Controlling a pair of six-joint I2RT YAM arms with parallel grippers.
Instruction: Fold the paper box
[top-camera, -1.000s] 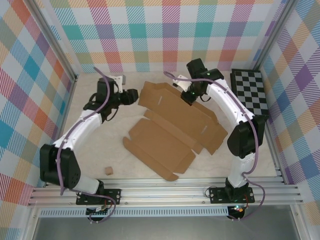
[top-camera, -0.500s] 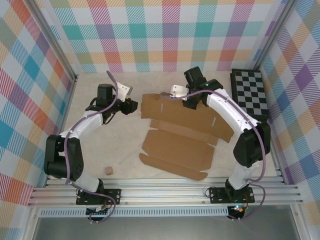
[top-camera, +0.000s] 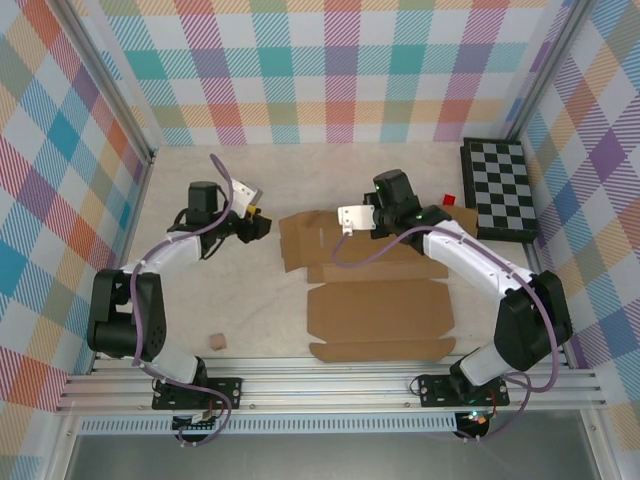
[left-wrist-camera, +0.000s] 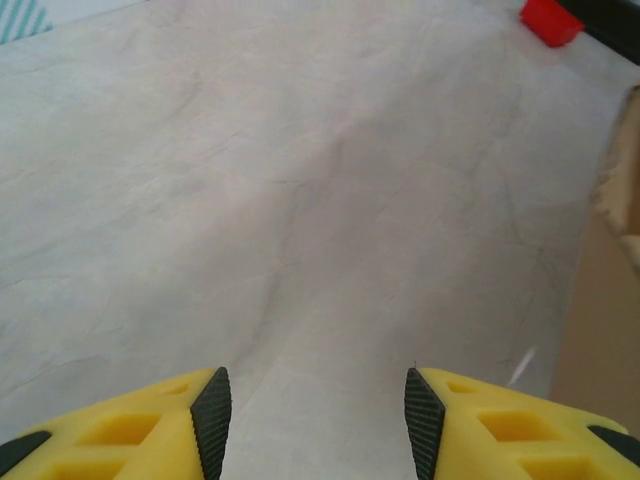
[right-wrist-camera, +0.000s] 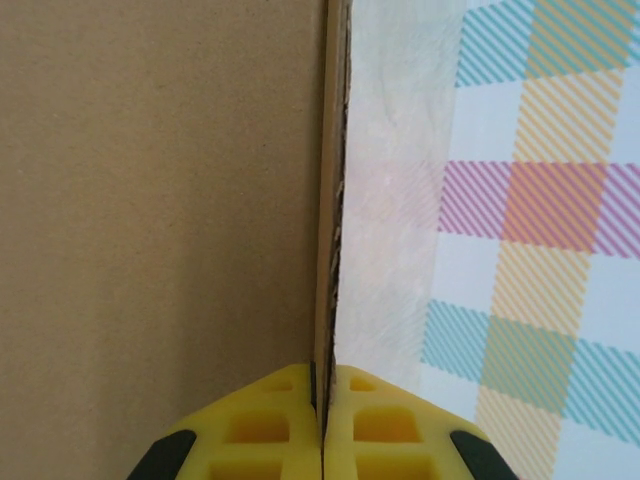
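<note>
Brown cardboard, plain and unprinted: the paper box (top-camera: 375, 305) is not yet a box. It is a die-cut sheet lying open on the worktop (top-camera: 200, 290), from about the middle toward the near edge and a little to the right side. I see several long panels with crease lines between them, small flaps at the ends, and a few short slits in the far panel.

Such a sheet should be light and rather stiff. I think it will bend easily only along the creases, and it may slide on the smooth worktop when it is pushed. A good place to take it is a free edge of a panel or flap, not the middle, and not too hard, because the thin edge can crush.

The right gripper (top-camera: 372, 222) does just this. Its yellow fingers (right-wrist-camera: 380, 395) are pressed together on the far edge of the sheet, and the wrist view shows that edge pinched thin between them. The left gripper (top-camera: 264, 225) is near the far-left corner of the sheet. Its jaws stand about half open with only bare worktop between them, so it holds nothing.
</note>
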